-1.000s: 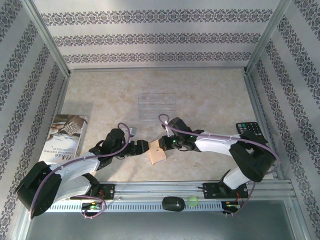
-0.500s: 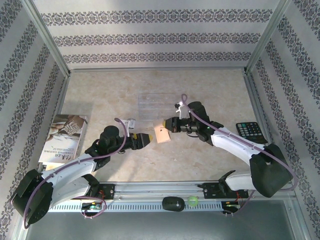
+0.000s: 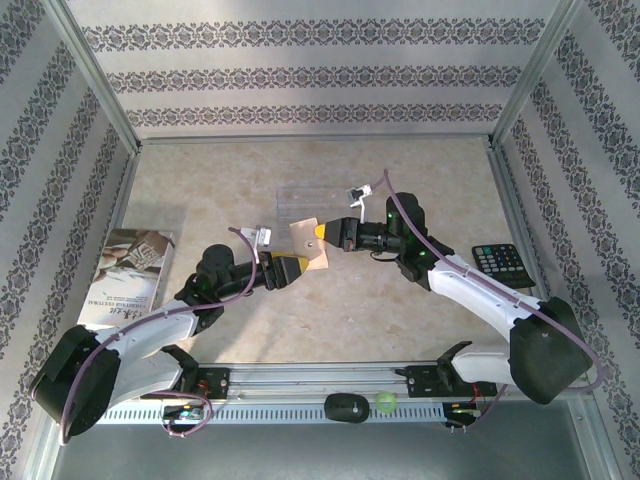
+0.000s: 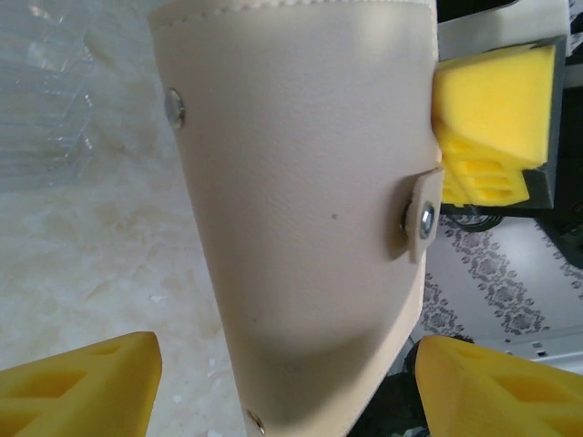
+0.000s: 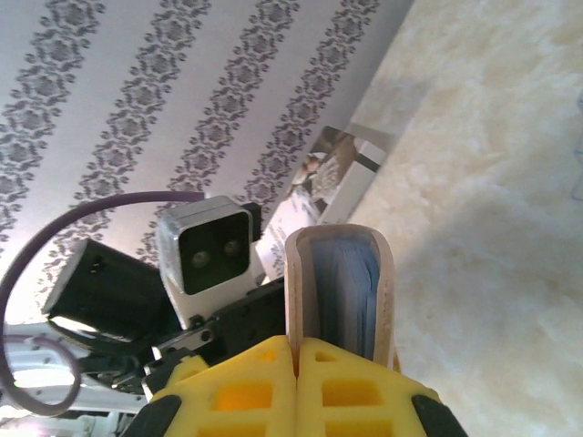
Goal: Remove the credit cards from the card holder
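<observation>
- Enclosure with patterned walls; the beige marbled table (image 3: 430, 180) carries a clear tray (image 3: 300, 200), a booklet (image 3: 128, 275) and a keypad device (image 3: 500, 262).
- Change: the right tool (image 3: 322, 232), clamped on one wall of the card holder (image 3: 305, 243), has raised it off the table.
- The left tool (image 3: 297, 268) has followed, fingers apart either side of its lower end.
- Judgement: the credit cards are still to be drawn.
</observation>
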{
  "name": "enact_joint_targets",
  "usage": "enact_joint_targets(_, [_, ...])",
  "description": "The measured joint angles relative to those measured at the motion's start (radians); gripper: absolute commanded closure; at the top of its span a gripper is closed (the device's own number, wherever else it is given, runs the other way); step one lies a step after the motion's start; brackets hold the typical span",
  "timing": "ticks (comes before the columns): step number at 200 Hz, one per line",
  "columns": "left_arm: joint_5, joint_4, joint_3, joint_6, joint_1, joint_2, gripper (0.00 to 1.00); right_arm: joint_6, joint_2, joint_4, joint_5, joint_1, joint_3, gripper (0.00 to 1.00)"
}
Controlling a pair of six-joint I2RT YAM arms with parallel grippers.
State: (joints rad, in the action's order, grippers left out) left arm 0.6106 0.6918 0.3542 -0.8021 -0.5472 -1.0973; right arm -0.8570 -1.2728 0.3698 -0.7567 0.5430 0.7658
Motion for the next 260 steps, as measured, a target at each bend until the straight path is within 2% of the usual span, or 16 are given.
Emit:
enact_joint_targets(46, [0.029, 0.083, 0.000, -0.039, 0.006, -0.006, 0.66, -0.069, -0.042, 0.101, -0.026, 0.000, 0.000, 1.00])
enact_joint_targets(75, [0.029, 0.076, 0.000, -0.047, 0.012, 0.004, 0.94, -0.082, -0.069, 0.109, -0.022, -0.003, 0.000, 1.00])
enact_joint_targets(83, [0.028, 0.058, 0.000, -0.048, 0.013, 0.013, 1.00, -0.079, -0.072, 0.098, -0.014, -0.004, 0.000, 0.90])
enact_joint_targets(106, [0.010, -0.034, 0.004, -0.035, 0.012, 0.051, 1.00, -0.059, -0.071, 0.005, 0.031, -0.003, 0.013, 0.62])
enact_joint_targets(129, [-0.068, -0.182, 0.028, -0.010, 0.001, 0.110, 1.00, -0.016, -0.064, -0.143, 0.136, -0.005, 0.039, 0.49])
enact_joint_targets(160, [-0.253, -0.397, 0.116, 0.021, -0.066, 0.132, 1.00, 0.043, -0.031, -0.377, 0.349, 0.023, 0.085, 0.49])
enact_joint_targets(197, [-0.439, -0.554, 0.171, 0.040, -0.151, 0.089, 1.00, 0.086, -0.024, -0.542, 0.562, 0.165, 0.174, 0.49])
enact_joint_targets(224, [-0.523, -0.597, 0.199, 0.049, -0.179, 0.052, 1.00, 0.095, -0.037, -0.570, 0.628, 0.242, 0.196, 0.48])
enact_joint_targets(260, [-0.560, -0.602, 0.219, 0.059, -0.187, 0.030, 1.00, 0.109, -0.123, -0.603, 0.671, 0.309, 0.271, 0.49])
